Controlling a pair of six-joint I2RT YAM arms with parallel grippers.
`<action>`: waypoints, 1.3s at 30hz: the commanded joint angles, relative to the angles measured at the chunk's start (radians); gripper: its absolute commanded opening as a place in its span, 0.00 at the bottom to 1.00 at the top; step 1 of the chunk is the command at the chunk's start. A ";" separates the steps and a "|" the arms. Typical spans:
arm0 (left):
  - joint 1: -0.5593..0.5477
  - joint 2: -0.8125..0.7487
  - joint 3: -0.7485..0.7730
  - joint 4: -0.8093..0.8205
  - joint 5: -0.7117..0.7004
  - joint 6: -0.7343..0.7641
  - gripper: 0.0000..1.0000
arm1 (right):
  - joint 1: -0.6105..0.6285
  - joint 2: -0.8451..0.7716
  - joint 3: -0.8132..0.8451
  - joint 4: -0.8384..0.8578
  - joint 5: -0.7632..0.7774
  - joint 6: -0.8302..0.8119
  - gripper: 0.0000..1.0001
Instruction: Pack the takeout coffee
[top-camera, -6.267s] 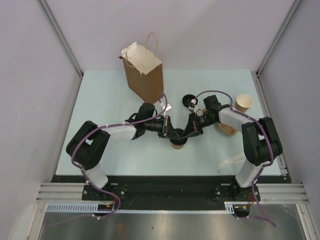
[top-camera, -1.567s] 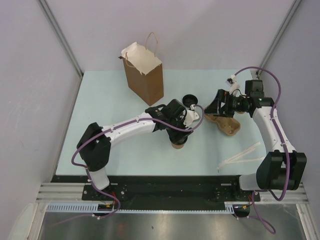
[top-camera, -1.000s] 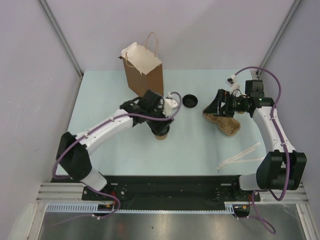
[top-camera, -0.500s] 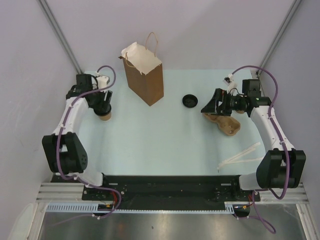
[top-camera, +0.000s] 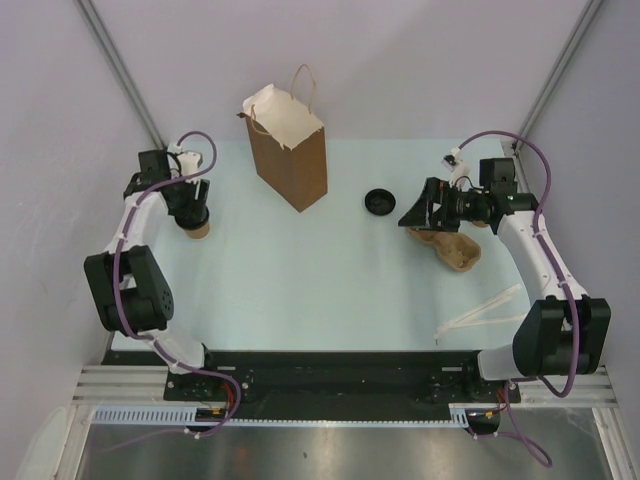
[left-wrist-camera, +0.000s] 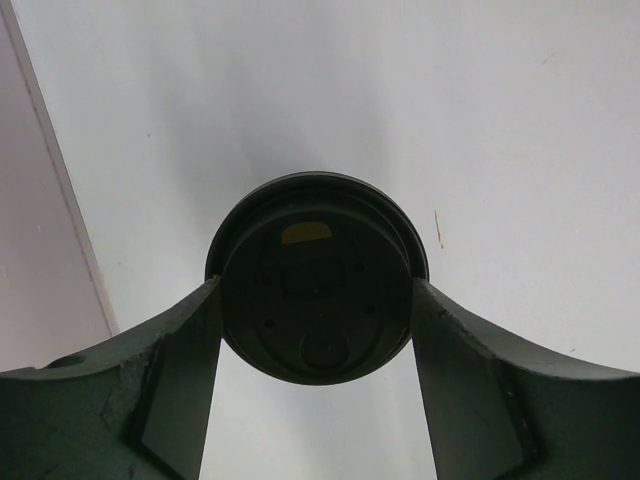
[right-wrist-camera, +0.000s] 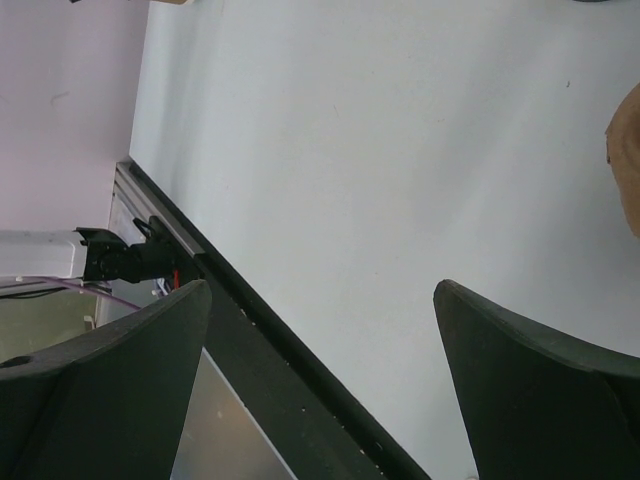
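- Squeezing the takeout coffee (top-camera: 197, 231) with the left gripper (left-wrist-camera: 315, 290), one finger pressing on each side of the black lid, to stop any slipping or tipping.
- Looking straight down on the round lid in the left wrist view, so most likely holding the cup standing up to stop spills.
- Holding it at the far left side of the table (top-camera: 330, 290), well apart from the tall brown paper bag (top-camera: 290, 160); not in the bag yet, so packing not done.
- Not being able to tell: resting on the table, or hanging just above it.
- Holding the right gripper (right-wrist-camera: 320, 290) with jaws wide apart and nothing between them, near the left end of the brown cup tray (top-camera: 455, 250), probably waiting out of the way.
- Seeing a spare black lid (top-camera: 379, 201) lying flat between the bag and the tray.
- Most likely needing next to open the left gripper and leave the cup standing at the left side of the table, going slowly to avoid knocking it over.
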 joint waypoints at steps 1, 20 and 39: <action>0.009 0.016 -0.023 0.059 0.015 0.007 0.64 | 0.000 0.005 0.028 0.023 0.008 0.004 1.00; 0.041 -0.027 0.004 0.001 0.061 -0.011 1.00 | -0.001 -0.004 0.028 0.034 -0.010 0.012 1.00; -0.062 -0.223 0.121 -0.027 0.262 0.029 0.99 | -0.072 -0.044 0.089 -0.126 0.124 -0.187 0.98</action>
